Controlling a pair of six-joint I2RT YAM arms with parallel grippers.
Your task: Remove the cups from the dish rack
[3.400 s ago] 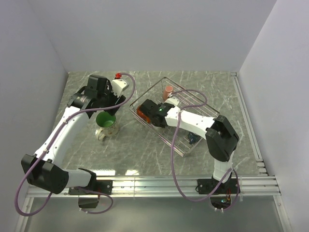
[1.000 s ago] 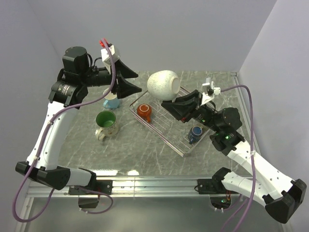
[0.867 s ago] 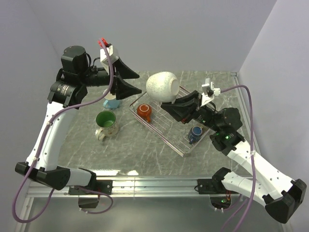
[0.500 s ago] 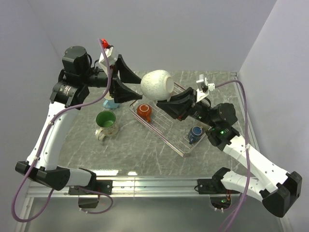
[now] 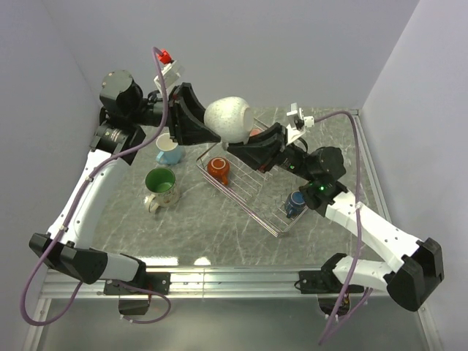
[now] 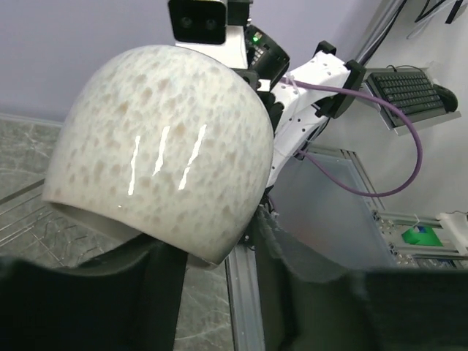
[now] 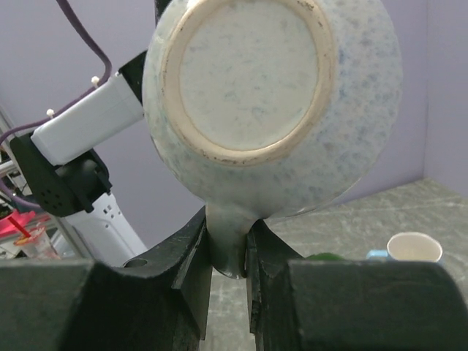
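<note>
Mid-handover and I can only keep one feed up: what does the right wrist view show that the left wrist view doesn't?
Only the right wrist view: the white mug seen base-on, its handle clamped in the right pincer, and the light blue mug down on the table. Only the left wrist view: the mug's speckled side and rim between the fingers of the left pincer, though I cannot tell if they touch it, and the right arm behind. Both: the white mug, held off the table.
</note>
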